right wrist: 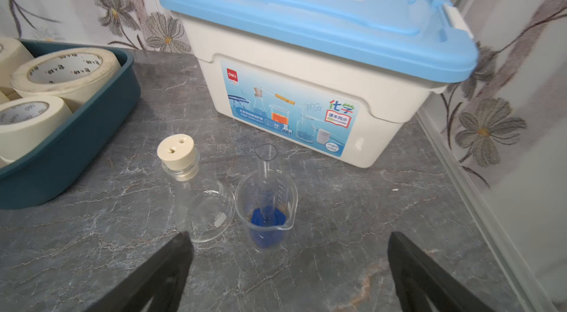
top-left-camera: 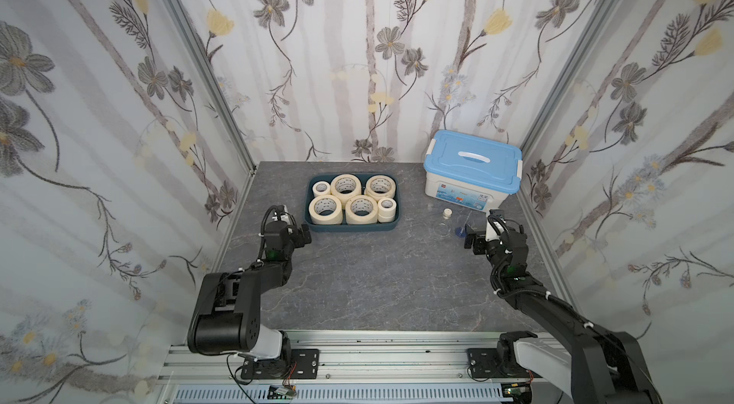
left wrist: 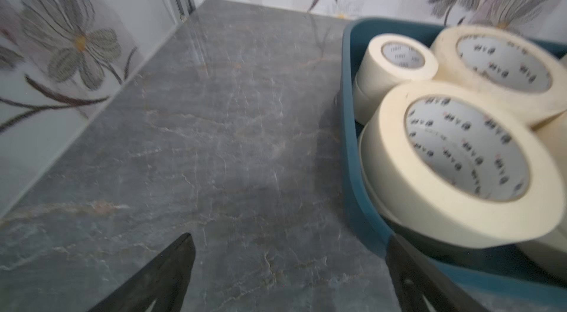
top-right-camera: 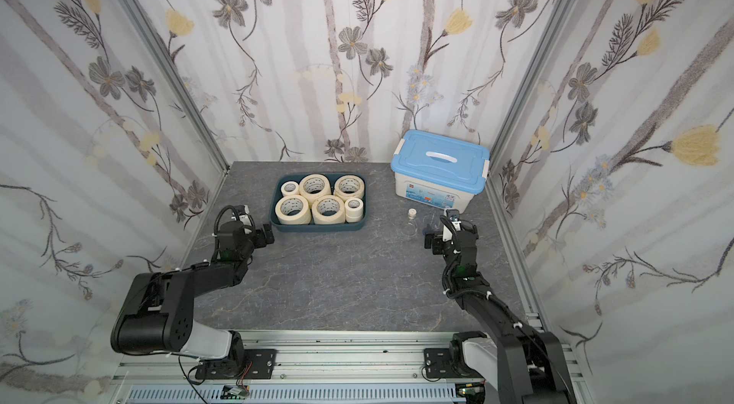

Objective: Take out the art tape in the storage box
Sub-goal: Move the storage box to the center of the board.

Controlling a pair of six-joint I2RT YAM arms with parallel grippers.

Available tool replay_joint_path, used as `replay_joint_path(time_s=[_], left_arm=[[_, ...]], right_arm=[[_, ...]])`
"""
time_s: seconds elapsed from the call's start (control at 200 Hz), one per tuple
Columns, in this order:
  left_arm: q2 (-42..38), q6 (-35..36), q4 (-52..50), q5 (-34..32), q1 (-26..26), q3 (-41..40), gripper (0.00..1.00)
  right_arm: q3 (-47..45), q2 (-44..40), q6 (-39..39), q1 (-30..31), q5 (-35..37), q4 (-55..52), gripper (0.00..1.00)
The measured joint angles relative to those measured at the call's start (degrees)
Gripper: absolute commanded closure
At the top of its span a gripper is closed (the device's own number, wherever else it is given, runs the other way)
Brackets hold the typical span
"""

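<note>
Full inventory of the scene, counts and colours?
tape rolls: six stacks showing, cream, in the tray; stacked, total unclear
tray: one, dark teal, mid-table towards the back
tub: one, white with blue lid, back right
flask: one, clear, cream stopper, in front of tub
beaker: one, clear, holds a cylinder with blue base, beside flask
left gripper: open, empty, beside tray
right gripper: open, empty, near beaker

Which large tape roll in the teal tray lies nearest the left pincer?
The large roll in the tray's front corner, beside the left pincer; the other large rolls lie farther right or behind.
</note>
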Motion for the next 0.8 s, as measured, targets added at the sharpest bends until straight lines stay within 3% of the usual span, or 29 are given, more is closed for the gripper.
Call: replay_joint_path(time_s=[0.17,0.305,0.465,0.644,0.799], left_arm=[[-11.2,-4.6,-13.6,-4.2,0.0,8.2,0.0],[-12.0,-10.8,-27.5,-5.7,0.8,18.1,0.0],[-3.6,-15.8,-43.7,-0.6,1.7,31.5,0.01],[10.9,-17.5,-57.5,9.8,2.1,45.9,0.16],[21.2,-18.7,-64.8,14.8,2.5,54.2,0.26]], right_arm=[[-0.7,-18.1,3.8,0.0,2.3,-13.8,0.0],[0.0,-26.1,7.3,0.0,2.3,-21.8,0.0],[5.8,-26.4,12.7,0.1,0.4,-30.0,0.0],[14.4,-20.7,17.2,0.1,-5.5,-37.3,0.0],[18.0,-16.2,20.5,0.2,-12.5,-40.3,0.0]])
